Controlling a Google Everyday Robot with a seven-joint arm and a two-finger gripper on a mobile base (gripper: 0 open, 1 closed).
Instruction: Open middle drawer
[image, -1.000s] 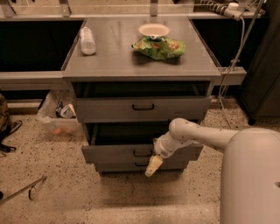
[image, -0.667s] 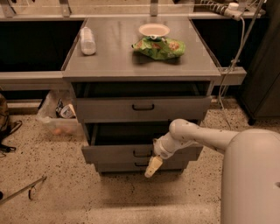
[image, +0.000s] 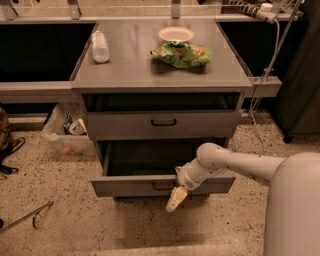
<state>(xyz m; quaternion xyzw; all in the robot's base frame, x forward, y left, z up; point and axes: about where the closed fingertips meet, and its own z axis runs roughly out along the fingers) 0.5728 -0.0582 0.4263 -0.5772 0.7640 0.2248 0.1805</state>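
Where the robot's pale body (image: 295, 210) fills the lower right corner, its arm (image: 235, 165) reaches leftward across the speckled floor (image: 60, 200) toward the grey cabinet. At the arm's tip the yellowish end effector (image: 176, 198) points down and to the left, lying against the front of the middle drawer (image: 125, 186) just right of its small black handle (image: 161, 186), with its tip hanging below the front's lower edge. Whether the end effector is clenched or released, I cannot tell.

The middle drawer stands pulled well out from the cabinet, its dark inside open to view. Above and behind it the upper drawer (image: 200, 125), with its own black handle (image: 163, 122), sits out only a little, showing a dark strip beneath the bench (image: 130, 65).

On the bench top a white bottle (image: 100, 46) lies on its side near the left edge. To the right a green bag (image: 182, 54) rests near the middle, and a white bowl (image: 175, 34) sits just behind it, touching it. Left of the cabinet a clear plastic bin (image: 62, 135) stands on the floor.
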